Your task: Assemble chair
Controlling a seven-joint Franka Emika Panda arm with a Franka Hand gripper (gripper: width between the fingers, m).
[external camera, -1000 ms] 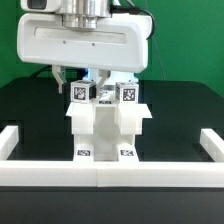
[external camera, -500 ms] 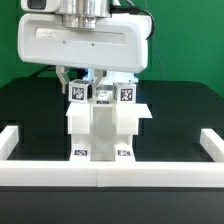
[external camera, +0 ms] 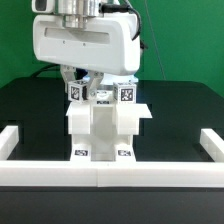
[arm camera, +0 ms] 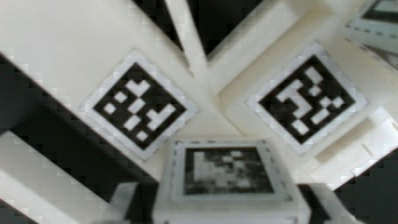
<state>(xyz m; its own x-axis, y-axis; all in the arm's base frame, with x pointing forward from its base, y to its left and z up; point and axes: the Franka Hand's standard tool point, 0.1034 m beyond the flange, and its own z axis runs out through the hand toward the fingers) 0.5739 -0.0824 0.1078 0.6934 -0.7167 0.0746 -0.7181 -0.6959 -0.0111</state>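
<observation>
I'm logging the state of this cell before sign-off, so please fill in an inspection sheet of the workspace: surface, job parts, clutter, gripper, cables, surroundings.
Surface: black table, bordered by a white rail at the front and sides.
Job's things: white chair standing upright against the front rail, with square tags on its top blocks and near its feet; the wrist view shows three tags close up.
Clutter: nothing seen.
Gripper: gripper is down at the chair's top blocks, partly closed; it holds the left one.
Cables: dark cables run behind the arm's white head.
Surroundings: green backdrop behind the table.
</observation>
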